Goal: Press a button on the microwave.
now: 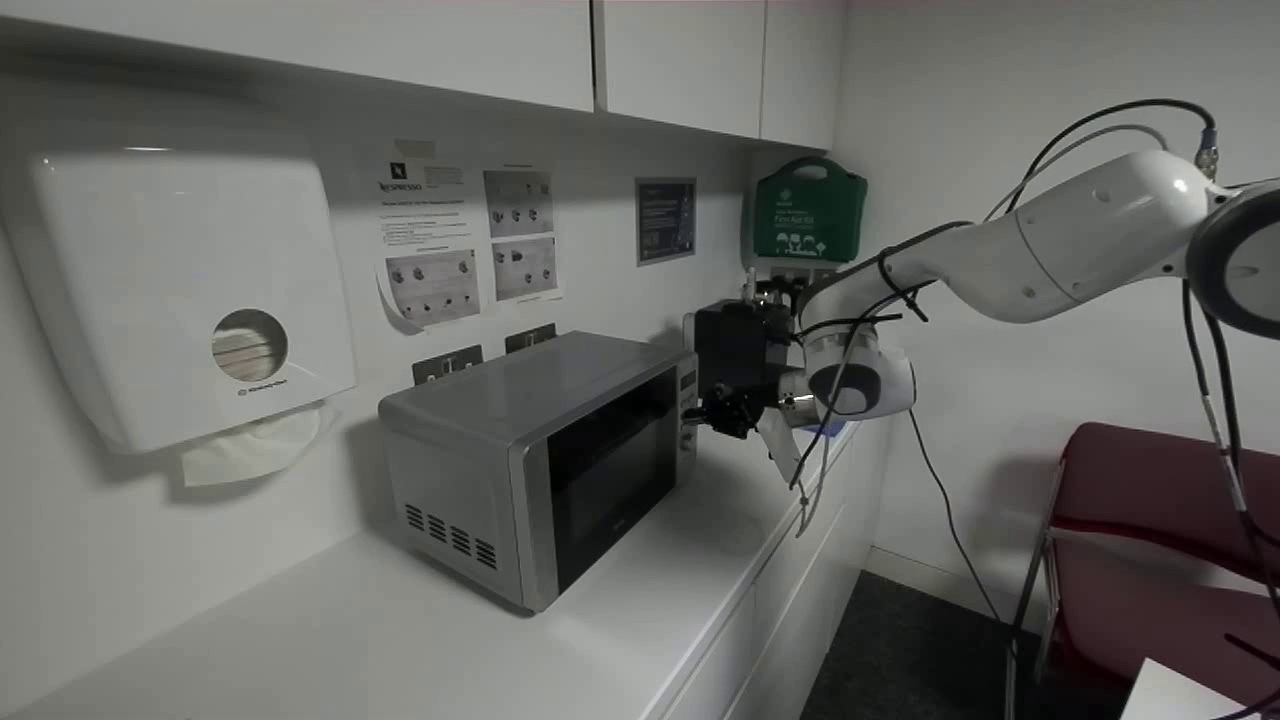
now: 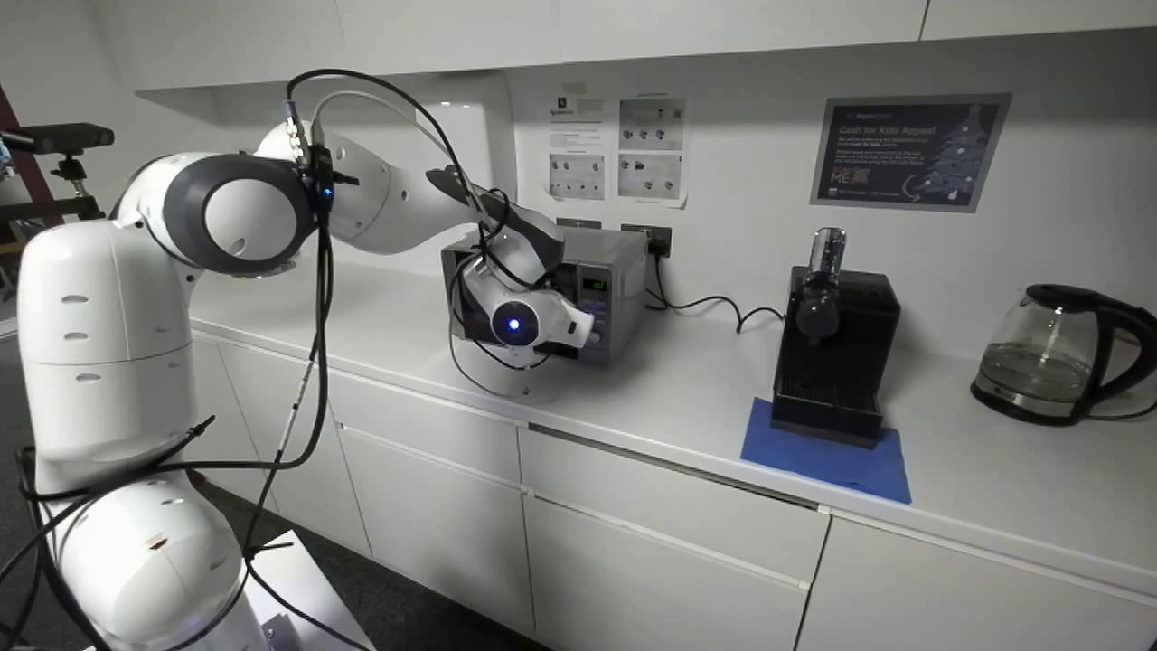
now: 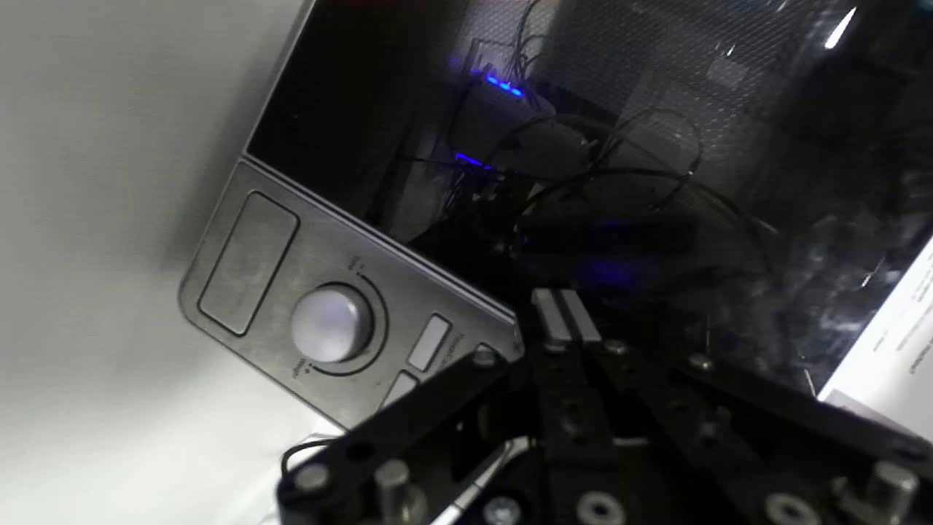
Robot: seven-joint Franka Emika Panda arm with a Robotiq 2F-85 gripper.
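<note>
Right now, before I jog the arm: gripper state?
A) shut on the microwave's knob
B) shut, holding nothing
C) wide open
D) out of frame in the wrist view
B: in the wrist view the gripper has its fingertips side by side with only a thin dark line between them, while the knob of the microwave sits apart, toward the picture's left.

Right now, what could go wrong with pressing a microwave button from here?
In the wrist view, the shut gripper appears in front of the dark window, so a straight push might hit glass. It also hides part of the button panel, which could spoil aim. The panel's knob might get bumped.
</note>
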